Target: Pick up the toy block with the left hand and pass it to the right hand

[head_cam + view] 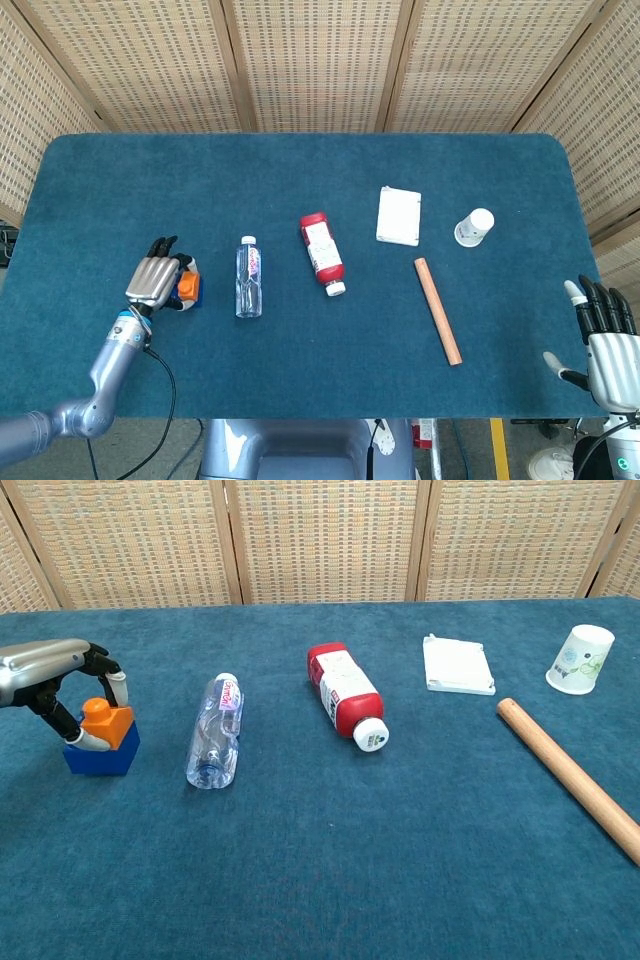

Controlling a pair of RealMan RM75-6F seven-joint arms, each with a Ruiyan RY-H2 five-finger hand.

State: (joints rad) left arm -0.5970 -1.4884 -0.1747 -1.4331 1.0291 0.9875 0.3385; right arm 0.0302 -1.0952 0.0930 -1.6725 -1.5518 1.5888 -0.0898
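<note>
The toy block (189,290) (104,742) is an orange piece on a blue base, standing at the table's left side. My left hand (155,279) (48,668) is over it from the left. Its fingers are curled around the orange top, with the thumb against the near-left side and a finger on the far side, pinching it. The blue base still looks to be on the cloth. My right hand (605,338) hovers off the table's front right corner with its fingers spread and nothing in it. It does not show in the chest view.
Right of the block lies a clear water bottle (248,277) (213,732), then a red bottle (322,252) (347,696) on its side. Further right are a white box (398,215) (457,665), a wooden rod (438,310) (570,775) and a paper cup (474,227) (579,660).
</note>
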